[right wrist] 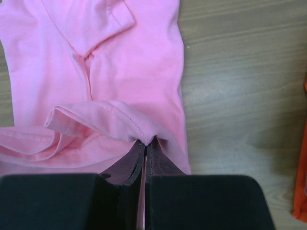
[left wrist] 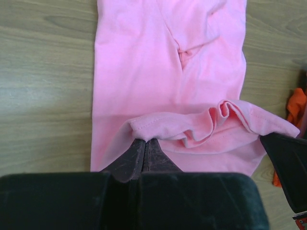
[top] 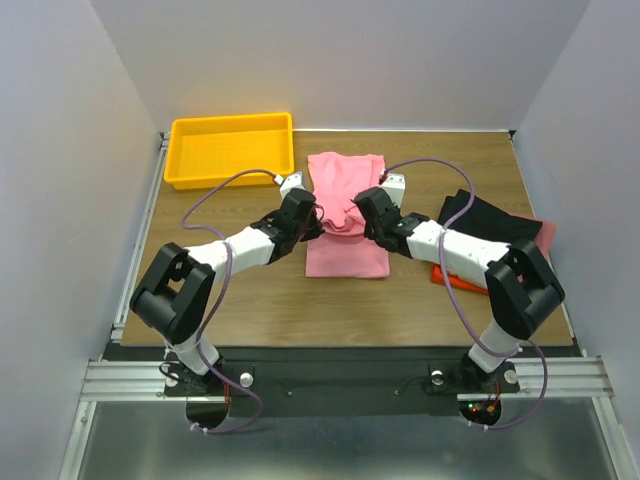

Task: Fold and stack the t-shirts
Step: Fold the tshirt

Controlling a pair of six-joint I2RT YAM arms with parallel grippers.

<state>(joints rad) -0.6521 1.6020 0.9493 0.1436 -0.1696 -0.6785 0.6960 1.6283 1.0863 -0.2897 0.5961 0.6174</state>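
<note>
Pink shirt (top: 346, 258) lies in the middle of the table (top: 250, 305), its long axis running from the near edge toward the far wall. We pinch its lifted hem with both grippers clamped shut: the left gripper (left wrist: 145, 143) at one corner, the right gripper (right wrist: 145, 143) at the other. Both arms reach forward and angle inward, elbows out. A black shirt (top: 490, 215) lies to the right.

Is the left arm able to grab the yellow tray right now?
Probably not yet. The left gripper is shut on the hem of the pink shirt, so it must let go first. Nothing seems to lie between it and the yellow tray.
</note>
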